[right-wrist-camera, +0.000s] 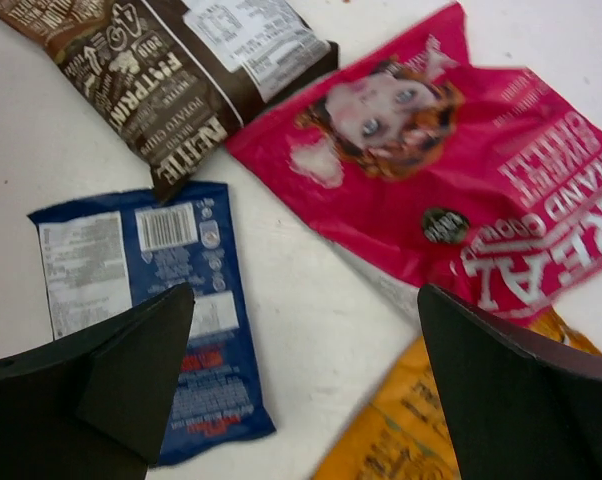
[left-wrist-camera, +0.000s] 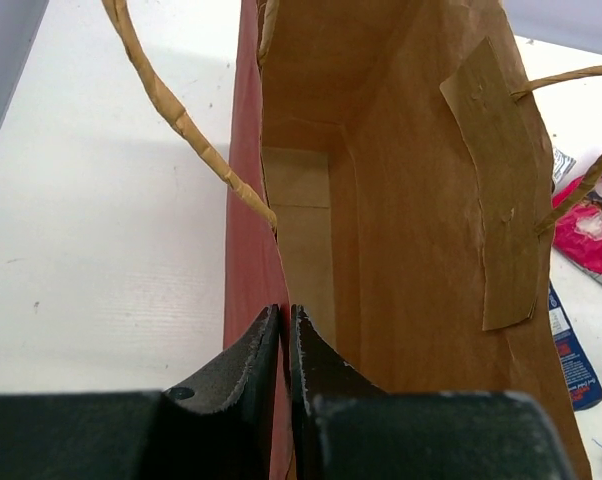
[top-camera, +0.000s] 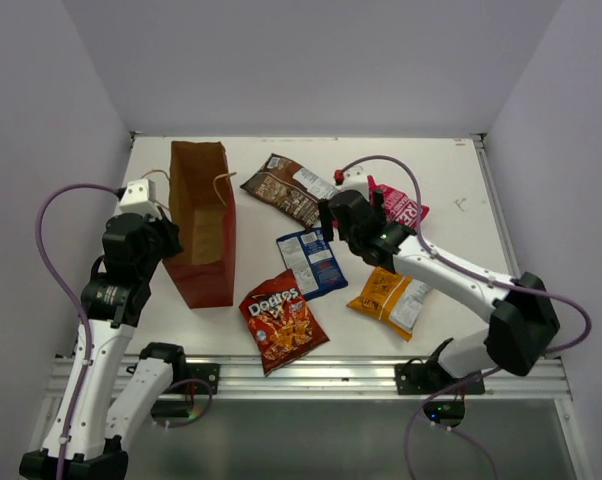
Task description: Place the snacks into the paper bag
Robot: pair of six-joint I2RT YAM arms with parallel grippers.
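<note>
The paper bag (top-camera: 201, 225) stands upright at the left of the table, mouth facing up. My left gripper (top-camera: 166, 240) is shut on the bag's rim, pinching the left wall (left-wrist-camera: 249, 250) between its fingers (left-wrist-camera: 285, 310); the bag's inside is empty. My right gripper (top-camera: 351, 208) is open and empty, hovering (right-wrist-camera: 303, 292) over bare table between four snacks: dark brown (right-wrist-camera: 171, 70), pink (right-wrist-camera: 461, 190), blue-and-white (right-wrist-camera: 131, 270) and orange-yellow (right-wrist-camera: 401, 440). The red Doritos packet (top-camera: 281, 320) lies near the front edge, right of the bag.
The snacks lie spread from the table's middle to the right: brown (top-camera: 286, 188), pink (top-camera: 406, 208), blue (top-camera: 311, 262), orange (top-camera: 391, 298). The bag's string handles (left-wrist-camera: 181, 120) hang loose. White walls close the table's back and sides.
</note>
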